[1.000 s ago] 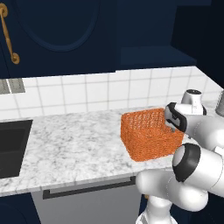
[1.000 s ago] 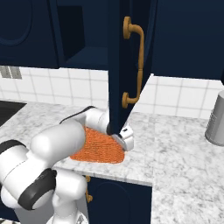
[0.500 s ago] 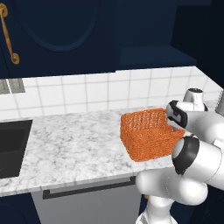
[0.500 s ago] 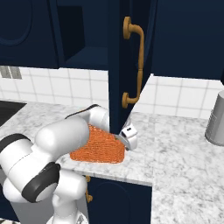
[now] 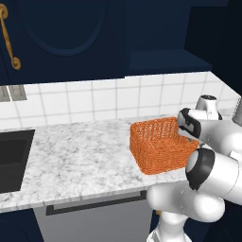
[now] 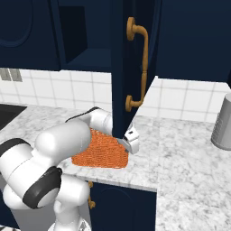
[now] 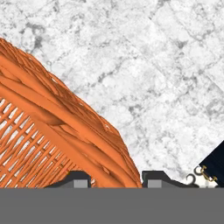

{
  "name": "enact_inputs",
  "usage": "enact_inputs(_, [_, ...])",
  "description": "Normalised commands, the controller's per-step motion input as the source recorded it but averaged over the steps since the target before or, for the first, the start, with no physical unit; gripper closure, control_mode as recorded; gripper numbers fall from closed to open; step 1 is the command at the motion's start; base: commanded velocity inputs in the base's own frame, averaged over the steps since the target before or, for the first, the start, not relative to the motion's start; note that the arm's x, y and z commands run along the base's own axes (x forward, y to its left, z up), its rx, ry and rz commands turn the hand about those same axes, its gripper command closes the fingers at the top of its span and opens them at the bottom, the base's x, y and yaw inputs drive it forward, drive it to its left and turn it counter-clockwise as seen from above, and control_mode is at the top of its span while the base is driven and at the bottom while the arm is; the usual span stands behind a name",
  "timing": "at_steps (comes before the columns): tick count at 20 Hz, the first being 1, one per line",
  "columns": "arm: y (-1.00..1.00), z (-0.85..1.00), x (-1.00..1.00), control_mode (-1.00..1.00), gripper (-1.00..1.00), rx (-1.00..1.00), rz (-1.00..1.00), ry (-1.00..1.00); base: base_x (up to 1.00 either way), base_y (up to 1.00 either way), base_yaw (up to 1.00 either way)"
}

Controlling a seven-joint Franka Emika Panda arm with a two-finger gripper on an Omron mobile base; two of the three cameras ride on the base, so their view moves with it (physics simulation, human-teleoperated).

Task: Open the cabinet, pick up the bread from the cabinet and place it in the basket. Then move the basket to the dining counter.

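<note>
The cabinet (image 6: 131, 67) door hangs open over the worktop (image 5: 71, 151), its brass handle (image 6: 140, 67) facing out, so the bread step looks finished, though I cannot see into the basket well enough to spot bread. The arm (image 6: 63, 140) reaches low across the marble from the base, elbow bent, because the next job, as I judge it, is carrying the basket off to the dining counter. The basket (image 5: 160, 144) sits on the worktop near its front edge, just below the open door, with the black sink (image 5: 14, 158) well apart at its 9 o'clock in the left base view. The gripper (image 7: 116, 177) is down at the basket's rim on the side toward the grey canister (image 6: 222, 122). In the hand view the two fingers (image 7: 78, 180) stand either side of the thick woven rim, which runs between them from 10 o'clock; the jaws look drawn in on that rim, pinching it. A rim grip like this suits a handleless basket, but the mesh may flex or tilt when lifted.
</note>
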Motion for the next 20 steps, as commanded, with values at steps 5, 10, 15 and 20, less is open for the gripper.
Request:
enact_inputs(5, [0.45, -0.25, -0.16, -1.00, 1.00, -0.01, -0.02, 0.00, 0.00, 0.00, 0.00])
enact_inputs(10, [0.47, 0.30, -0.32, -1.00, 1.00, 0.00, -0.29, -0.08, 0.00, 0.00, 0.00])
enact_inputs(15, [0.32, 0.28, -0.35, -1.00, 1.00, 0.08, -0.40, -0.04, 0.00, 0.00, 0.00])
enact_inputs(20, [0.37, 0.33, -0.25, -1.00, 1.00, 0.17, -0.35, 0.00, 0.00, 0.00, 0.00])
